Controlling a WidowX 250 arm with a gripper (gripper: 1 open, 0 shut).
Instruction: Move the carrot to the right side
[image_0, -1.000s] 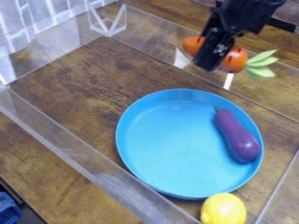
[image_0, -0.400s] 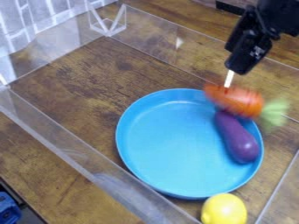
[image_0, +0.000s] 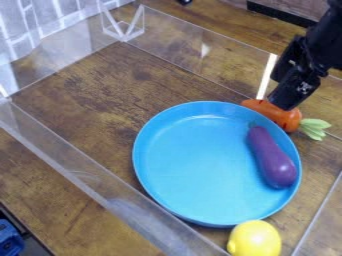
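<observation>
- The carrot (image_0: 277, 115) lies at the right side of the scene, at the upper right rim of the blue plate (image_0: 187, 160); whether its orange body rests on the rim or just beside it on the table (image_0: 120, 95) cannot be told.
- Its light green leafy end (image_0: 315, 128) points right, toward the clear wall (image_0: 201, 48) of the enclosure.
- The black pincer (image_0: 290, 92) hangs directly above the carrot's orange body, pointing steeply down, with the dark arm leaving the picture at the upper right corner.
- The pincer's lower end is just above or touching the top of the carrot; the view is too blurred there to tell which.
- The fingers are dark and merge with the arm, so the pictures do not settle whether the pincer is open or gripping the carrot; I cannot tell.
- A purple eggplant (image_0: 273, 156) lies inside the plate along its right side, its narrow dark end close to the carrot.
- A yellow lemon (image_0: 255, 240) sits on the table just outside the plate's lower rim, at the bottom edge of the picture.
- The table is dark brown wood, enclosed by transparent walls on the left, the back and the front.
</observation>
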